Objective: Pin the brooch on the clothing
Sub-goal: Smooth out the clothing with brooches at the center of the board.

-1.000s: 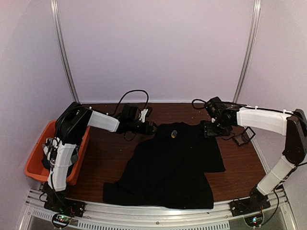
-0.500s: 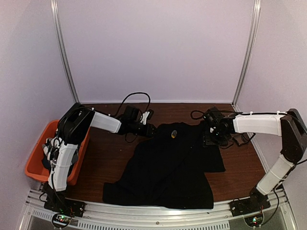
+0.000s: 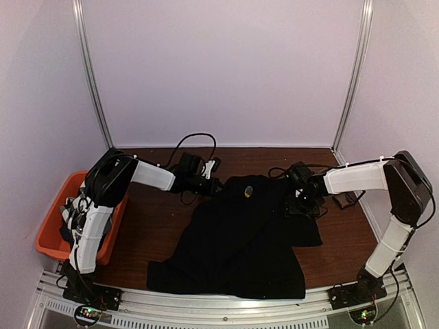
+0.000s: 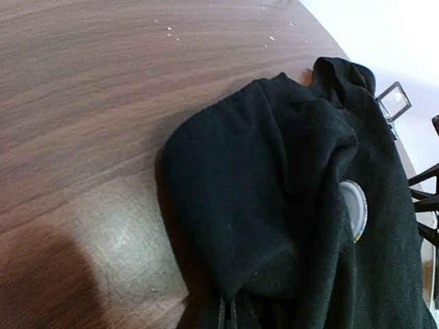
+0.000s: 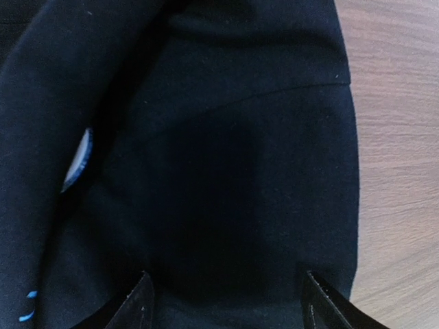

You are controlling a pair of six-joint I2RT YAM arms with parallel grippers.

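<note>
- Shirt (image 3: pixel 240 236) lies spread on the worktop (image 3: pixel 158 223), collar at the far side and hem toward the arm bases, its length slightly slanted.
- Brooch (image 3: pixel 248 191) sits on the upper chest just below the collar, a pale round disc with a yellowish spot. No long axis to speak of.
- Left claw (image 3: pixel 214 185) is at the collar edge. In its wrist view only two thin slivers show at the bottom edge, drawn close together, with cloth bunched up from them. Read as pinched on a fold of the shirt.
- Right claw (image 5: pixel 230 305) has its fingers spread wide over the shirt's sleeve area and holds nothing.
- Key relation: the brooch lies between the two claws, just to the right of the left claw. The right claw is well apart on the other side, so the left is nearer.
- Not readable: the brooch's pin, and whether it is through the cloth or merely resting there.
- The right wrist view shows a pale sliver (image 5: pixel 77 163) in a fold. I cannot tell whether it is the brooch's edge or print.
- The raised fold partly covers the brooch in the left wrist view.
</note>
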